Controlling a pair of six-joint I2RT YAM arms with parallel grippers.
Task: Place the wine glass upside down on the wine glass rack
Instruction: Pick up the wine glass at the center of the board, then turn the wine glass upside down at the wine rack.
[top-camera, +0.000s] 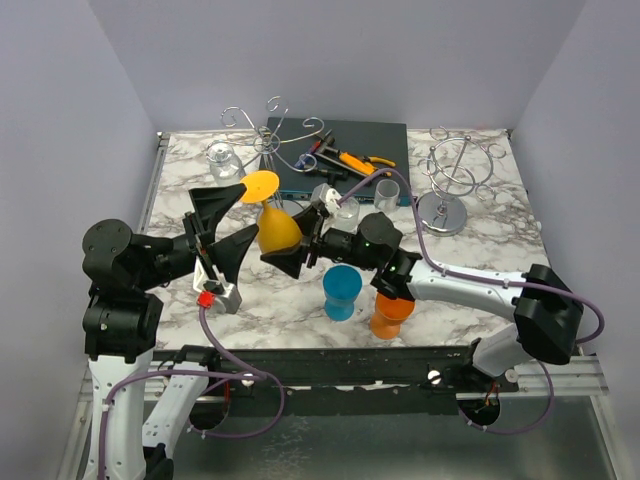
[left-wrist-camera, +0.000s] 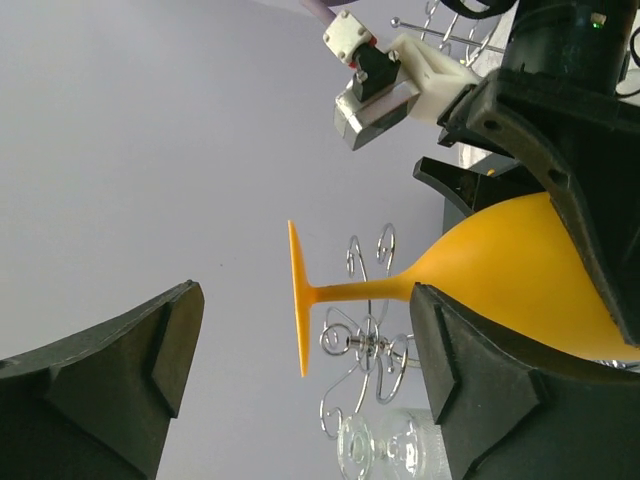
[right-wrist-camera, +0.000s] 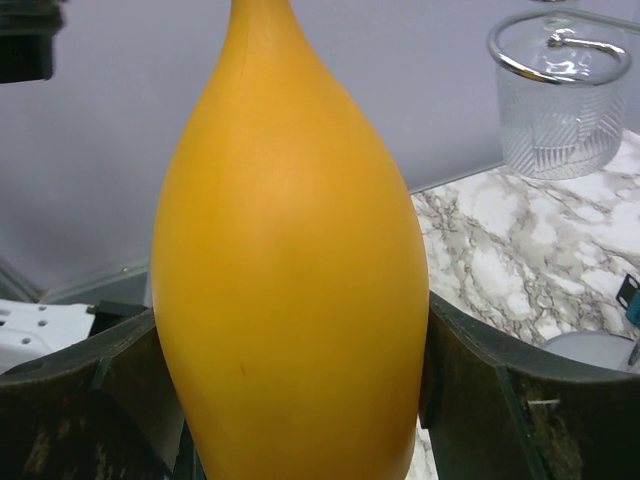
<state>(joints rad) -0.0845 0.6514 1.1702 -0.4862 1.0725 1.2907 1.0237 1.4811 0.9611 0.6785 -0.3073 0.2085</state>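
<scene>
The yellow wine glass (top-camera: 277, 230) hangs above the table with its round foot (top-camera: 259, 186) up and tilted to the left. My right gripper (top-camera: 300, 250) is closing on its bowl (right-wrist-camera: 290, 270), a dark finger (right-wrist-camera: 500, 400) on each side. My left gripper (top-camera: 228, 228) stands open just left of the glass. In the left wrist view the stem and foot (left-wrist-camera: 298, 298) lie between its spread fingers (left-wrist-camera: 170, 350), touching neither. The curled wire wine glass rack (top-camera: 272, 132) stands at the back left, also seen as the rack (left-wrist-camera: 375, 340) behind the stem.
A clear glass (top-camera: 223, 160) hangs upside down from the back-left rack. A second wire rack (top-camera: 455, 180) on a round base is at the back right. A dark box with tools (top-camera: 345, 155), two clear tumblers (top-camera: 385, 193), a blue cup (top-camera: 341, 292) and an orange cup (top-camera: 392, 315) crowd the middle.
</scene>
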